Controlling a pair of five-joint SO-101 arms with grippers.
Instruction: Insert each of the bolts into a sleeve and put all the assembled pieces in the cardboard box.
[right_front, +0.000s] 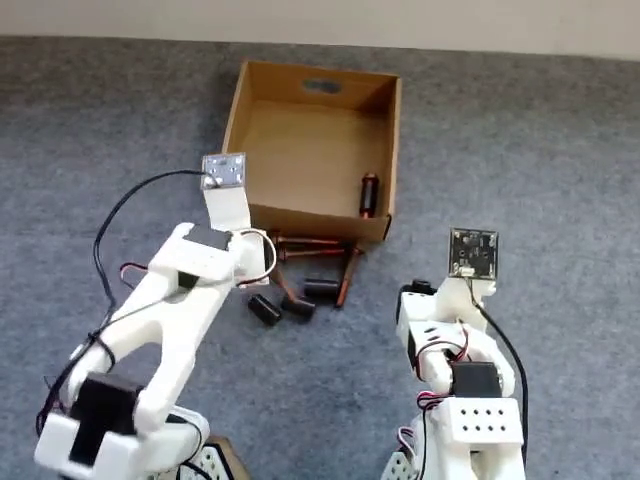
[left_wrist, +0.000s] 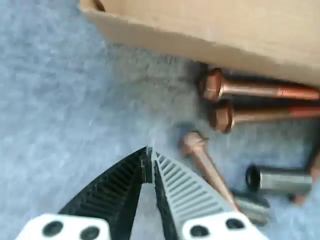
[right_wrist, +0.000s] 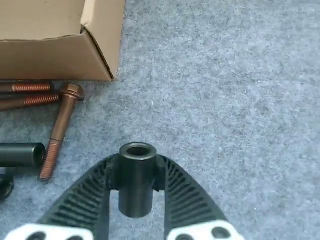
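Right end effector (right_wrist: 136, 167) clamps sleeve (right_wrist: 134, 200) upright, bore clear. Left end effector (left_wrist: 150, 159) closed, empty. Advise opening it, gripping nearest bolt (left_wrist: 202, 160) near the head, then aligning with the bore.

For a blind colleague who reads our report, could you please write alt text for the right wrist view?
The right gripper clamps a black sleeve, its open end facing the camera, over grey carpet. Nearby, three copper bolts and another black sleeve lie beside a corner of the cardboard box.

Grey carpet (right_front: 560, 150) covers the whole work surface, with a pale strip (right_front: 400, 20) along its far edge.
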